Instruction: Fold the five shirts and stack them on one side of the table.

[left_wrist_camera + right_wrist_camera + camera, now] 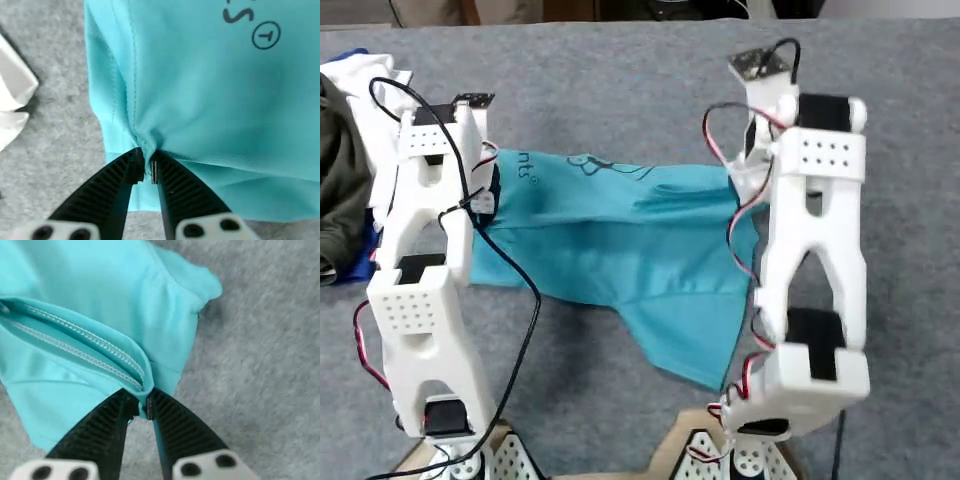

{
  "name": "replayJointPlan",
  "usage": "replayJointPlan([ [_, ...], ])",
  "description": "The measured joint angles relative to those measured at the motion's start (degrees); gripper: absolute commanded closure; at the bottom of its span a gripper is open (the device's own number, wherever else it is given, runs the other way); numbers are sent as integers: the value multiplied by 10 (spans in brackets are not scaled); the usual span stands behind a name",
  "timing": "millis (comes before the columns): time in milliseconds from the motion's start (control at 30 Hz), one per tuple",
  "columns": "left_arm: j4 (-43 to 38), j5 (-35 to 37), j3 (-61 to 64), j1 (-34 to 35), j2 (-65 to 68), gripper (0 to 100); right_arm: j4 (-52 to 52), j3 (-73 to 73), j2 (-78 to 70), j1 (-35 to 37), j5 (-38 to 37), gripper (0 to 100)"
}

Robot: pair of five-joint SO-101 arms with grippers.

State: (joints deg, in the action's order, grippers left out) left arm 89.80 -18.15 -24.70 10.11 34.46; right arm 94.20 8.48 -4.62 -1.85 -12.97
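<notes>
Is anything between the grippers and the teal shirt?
Nothing visible. The left gripper and the right gripper are each shut directly on a fold of the teal shirt.

The teal shirt point(620, 240) stretches across the middle of the desk point(620, 90), filling the lane between the left arm point(415, 310) and the right arm point(845, 250). Beyond it, a broad strip of bare desk runs along the far edge. More bare desk lies outside the right arm. A heap of shirts point(342, 170) blocks the far left corner, close beside the left arm. A black cable point(535, 300) loops over the shirt's near left edge.
</notes>
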Motion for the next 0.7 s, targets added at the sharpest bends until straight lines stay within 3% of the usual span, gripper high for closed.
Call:
replayJointPlan([
  [333, 0, -86, 82, 2, 0, 981, -98, -285, 179, 0, 0, 992],
  [700, 33, -178, 98, 47, -1, 981, -100, -380, 294, 0, 0, 992],
])
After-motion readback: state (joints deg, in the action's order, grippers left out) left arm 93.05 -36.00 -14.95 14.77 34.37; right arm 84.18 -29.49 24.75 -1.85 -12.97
